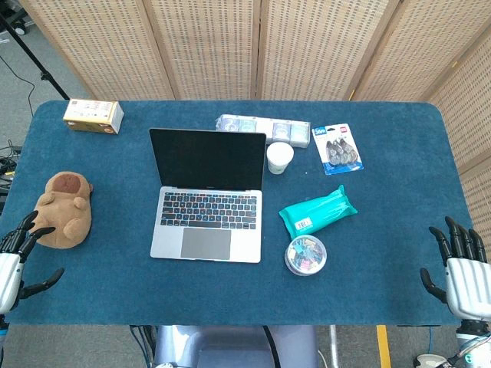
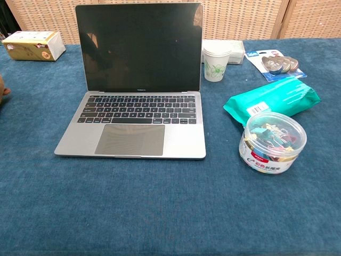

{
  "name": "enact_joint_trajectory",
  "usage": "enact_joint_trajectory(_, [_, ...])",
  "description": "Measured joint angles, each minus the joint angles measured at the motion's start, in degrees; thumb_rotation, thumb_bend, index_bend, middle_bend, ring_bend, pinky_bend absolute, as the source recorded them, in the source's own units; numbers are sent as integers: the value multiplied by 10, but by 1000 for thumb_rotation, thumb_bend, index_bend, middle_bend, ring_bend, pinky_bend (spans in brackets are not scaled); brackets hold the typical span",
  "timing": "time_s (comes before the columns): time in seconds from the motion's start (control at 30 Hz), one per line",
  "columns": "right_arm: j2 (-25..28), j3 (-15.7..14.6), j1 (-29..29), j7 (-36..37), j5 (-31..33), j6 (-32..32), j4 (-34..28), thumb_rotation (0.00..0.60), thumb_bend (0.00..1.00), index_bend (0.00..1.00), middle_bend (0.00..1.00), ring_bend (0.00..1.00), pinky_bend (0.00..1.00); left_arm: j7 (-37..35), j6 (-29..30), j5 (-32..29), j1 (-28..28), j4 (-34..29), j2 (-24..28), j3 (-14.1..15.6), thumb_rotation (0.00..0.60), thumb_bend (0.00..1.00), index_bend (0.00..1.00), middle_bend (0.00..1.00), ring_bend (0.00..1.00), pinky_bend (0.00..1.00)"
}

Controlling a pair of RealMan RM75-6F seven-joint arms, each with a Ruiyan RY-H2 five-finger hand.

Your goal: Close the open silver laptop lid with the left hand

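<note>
The silver laptop [image 1: 205, 222] [image 2: 133, 133] sits open in the middle of the blue table, its dark screen [image 1: 207, 159] [image 2: 139, 47] upright and facing me. My left hand [image 1: 17, 257] hovers at the table's near left edge, fingers spread, holding nothing, well left of the laptop. At the near right edge my right hand [image 1: 460, 268] is likewise spread and empty. Neither hand shows in the chest view.
A brown plush toy [image 1: 65, 208] lies left of the laptop. A yellow box [image 1: 93, 116] [image 2: 33, 45] stands at the back left. A paper cup [image 1: 279, 159] [image 2: 216, 64], teal wipes pack [image 1: 317, 209] [image 2: 272, 101] and tub of clips [image 1: 305, 254] [image 2: 272, 141] sit right of the laptop.
</note>
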Motion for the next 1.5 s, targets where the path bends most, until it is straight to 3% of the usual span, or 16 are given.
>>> enact_joint_trajectory(0.43, [0,1,0,1,1,0,-1,600,375,136,0,0,0,-2,-7,-2,-3,-3,2,1,600,192,249,77,158,191])
enact_joint_trajectory(1.03, [5,3,3,14,6,-7,2,600,375,137,0,0,0,-15,-61,-42,-47,-24,33,-34,600,191,247,77,148,191])
enact_joint_trajectory(1.23, [3,2,5,13,9,-14,4,600,375,137,0,0,0,-64,-106,-55,-83,-14,40,-55,600,191,198,47,98,188])
enact_joint_trajectory(1.5, [4,0,5,16,7,-14,4,600,375,138,0,0,0,-127,-246,-73,-178,31,69,-90,600,191,162,15,68,163])
